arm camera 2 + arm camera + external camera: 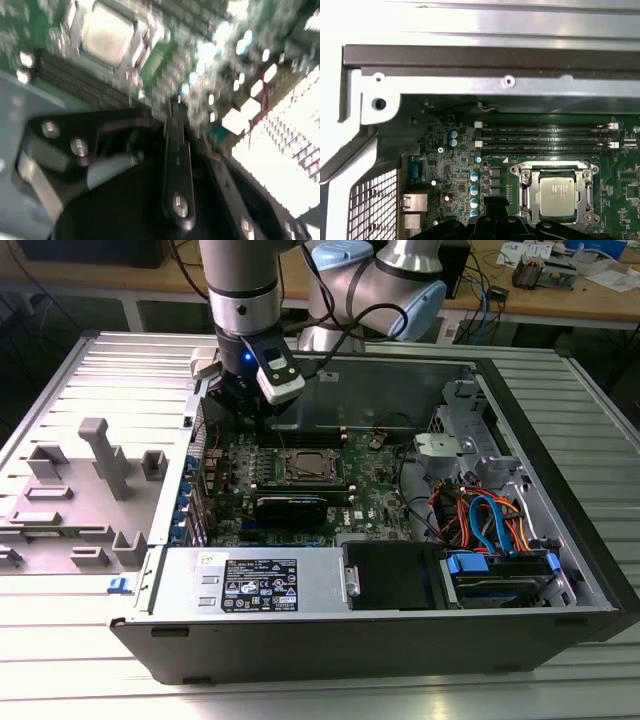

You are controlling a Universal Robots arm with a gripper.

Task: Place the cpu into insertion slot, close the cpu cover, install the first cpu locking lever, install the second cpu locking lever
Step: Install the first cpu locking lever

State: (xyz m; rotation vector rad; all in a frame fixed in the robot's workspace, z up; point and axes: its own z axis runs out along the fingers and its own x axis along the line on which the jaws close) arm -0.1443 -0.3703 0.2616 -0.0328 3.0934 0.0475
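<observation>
UR arm's gripper [252, 420] over mobo [451, 176], cpu [559, 194] seated.
The gripper hangs inside the PC case [400, 390] by its rear wall, near the memory slots [545, 137]; it is closed and holds nothing. The cpu sits in the insertion slot [522, 200], w/ the cpu cover [554, 166] lying flat around it.

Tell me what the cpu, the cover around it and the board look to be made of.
The cpu: dull silver-grey metal top, matte-looking, with soft, spread glare. The cpu cover: thin bright metal, likely stamped steel, judging by its shiny edges. The board: green lacquered circuit laminate, probably fibreglass, dotted with small soldered parts.
</observation>
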